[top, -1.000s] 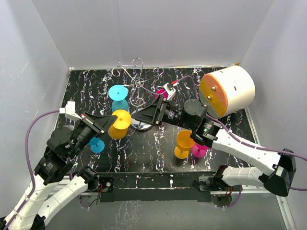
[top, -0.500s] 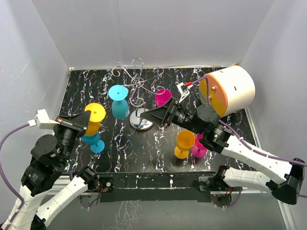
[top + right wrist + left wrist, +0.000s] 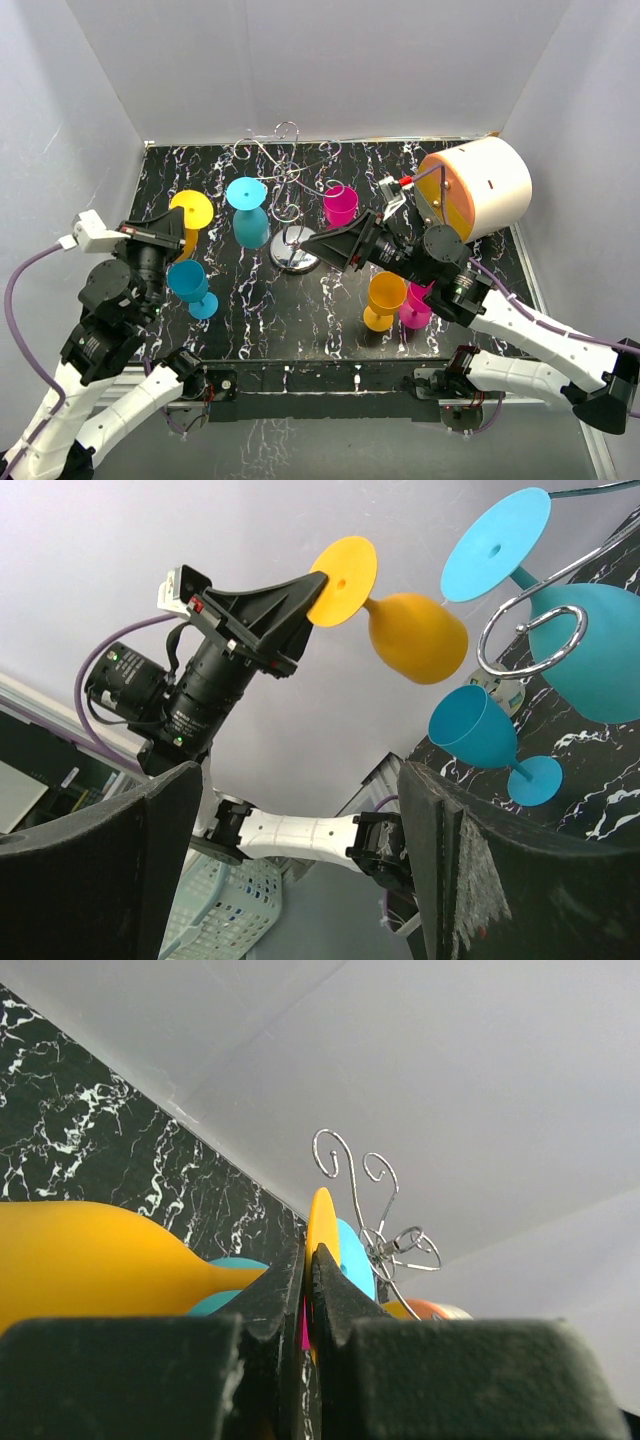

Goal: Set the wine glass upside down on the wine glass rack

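The black marbled worktop [image 3: 330,330] filled the stage, and the white-and-orange cylinder [image 3: 480,188] sat big in its back right corner. The right gripper [image 3: 308,241] hung over the middle of the worktop, nose toward the wine glass rack [image 3: 296,258]. Its wrist view had the fingers [image 3: 100,870] spread wide, nothing between them.

Over by the left edge, the left gripper [image 3: 180,227] was up off the surface, jaws pinched tight on the foot of the yellow wine glass [image 3: 192,211]. Its wrist view showed that yellow disc edge-on, clamped right at the tips. The glass hung roughly upside down in the air, bowl pointing down, apart from the rack.

The rack stood just behind the centre of the worktop, chrome base down, scroll arms up. One teal glass [image 3: 247,210] hung foot-up on its left side. A pink glass [image 3: 340,204] sat just to its right; on an arm or not, I couldn't tell. A second teal glass [image 3: 190,283] stood upright toward the front left corner. A second yellow glass [image 3: 383,298] and another pink one [image 3: 416,306] touched near the front edge, right of centre.
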Tool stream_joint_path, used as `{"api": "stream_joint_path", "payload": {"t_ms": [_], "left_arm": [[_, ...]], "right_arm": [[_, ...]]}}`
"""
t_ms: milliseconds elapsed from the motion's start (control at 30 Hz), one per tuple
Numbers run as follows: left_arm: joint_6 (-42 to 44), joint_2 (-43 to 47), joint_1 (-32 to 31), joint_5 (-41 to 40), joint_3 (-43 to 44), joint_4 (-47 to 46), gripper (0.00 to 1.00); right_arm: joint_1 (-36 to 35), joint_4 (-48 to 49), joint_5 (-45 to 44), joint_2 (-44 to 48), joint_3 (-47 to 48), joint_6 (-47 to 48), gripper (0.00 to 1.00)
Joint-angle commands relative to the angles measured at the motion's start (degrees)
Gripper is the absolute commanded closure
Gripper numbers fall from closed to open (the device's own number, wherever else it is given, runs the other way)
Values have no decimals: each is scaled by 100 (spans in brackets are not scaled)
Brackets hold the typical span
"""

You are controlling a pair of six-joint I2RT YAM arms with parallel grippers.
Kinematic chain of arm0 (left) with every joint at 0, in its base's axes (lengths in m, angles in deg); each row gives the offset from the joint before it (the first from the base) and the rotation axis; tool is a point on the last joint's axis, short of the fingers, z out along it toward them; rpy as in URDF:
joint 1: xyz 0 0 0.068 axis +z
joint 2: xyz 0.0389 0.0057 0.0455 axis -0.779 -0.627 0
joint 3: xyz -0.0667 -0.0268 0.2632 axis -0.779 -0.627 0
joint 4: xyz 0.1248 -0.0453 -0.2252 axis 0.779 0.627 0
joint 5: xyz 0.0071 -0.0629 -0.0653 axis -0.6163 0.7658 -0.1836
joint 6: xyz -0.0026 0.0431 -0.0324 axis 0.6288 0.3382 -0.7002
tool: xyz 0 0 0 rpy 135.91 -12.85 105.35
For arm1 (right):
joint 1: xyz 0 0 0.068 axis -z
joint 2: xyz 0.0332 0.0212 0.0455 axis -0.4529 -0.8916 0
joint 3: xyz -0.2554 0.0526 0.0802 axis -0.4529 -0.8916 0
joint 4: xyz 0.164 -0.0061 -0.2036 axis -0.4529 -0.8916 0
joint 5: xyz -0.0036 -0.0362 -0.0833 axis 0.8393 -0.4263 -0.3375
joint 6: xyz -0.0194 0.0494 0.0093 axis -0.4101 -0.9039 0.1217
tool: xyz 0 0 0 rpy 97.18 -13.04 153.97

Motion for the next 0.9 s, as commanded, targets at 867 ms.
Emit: {"api": "stream_joint_path", "payload": {"t_ms": [867], "left_arm": [[1056, -2724, 908, 1546, 943, -1957, 100]], "right_arm": [[-8, 341, -59, 577, -324, -20, 22]]}}
